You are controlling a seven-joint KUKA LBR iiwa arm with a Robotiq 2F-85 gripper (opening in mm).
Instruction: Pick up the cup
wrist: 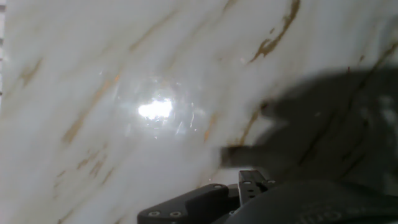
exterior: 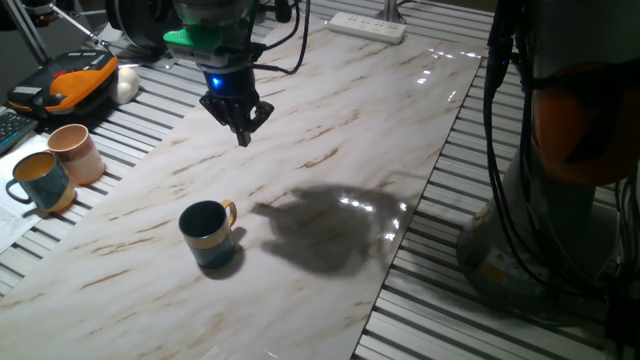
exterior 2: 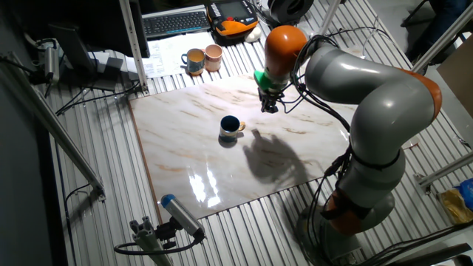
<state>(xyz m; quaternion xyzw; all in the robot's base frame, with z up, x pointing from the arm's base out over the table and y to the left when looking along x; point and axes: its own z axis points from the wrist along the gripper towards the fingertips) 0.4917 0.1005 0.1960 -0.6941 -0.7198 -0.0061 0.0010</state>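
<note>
The cup (exterior: 208,235) is a dark teal-blue mug with a yellow-tan band and a yellow handle. It stands upright on the marble board (exterior: 340,110), handle pointing right, and also shows in the other fixed view (exterior 2: 230,129). My gripper (exterior: 243,136) hangs above the board, up and a little right of the cup and well apart from it. Its fingertips meet in a point and hold nothing. The other fixed view shows the gripper (exterior 2: 270,108) to the right of the cup. The hand view shows only glossy marble with a glare spot and part of the gripper body (wrist: 252,184); the cup is out of that view.
A pale pink cup (exterior: 78,152) and a lighter teal mug (exterior: 40,182) stand off the board at the left. An orange-black device (exterior: 75,80) lies behind them. A power strip (exterior: 367,26) lies at the far end. The arm's base and cables (exterior: 520,200) stand to the right.
</note>
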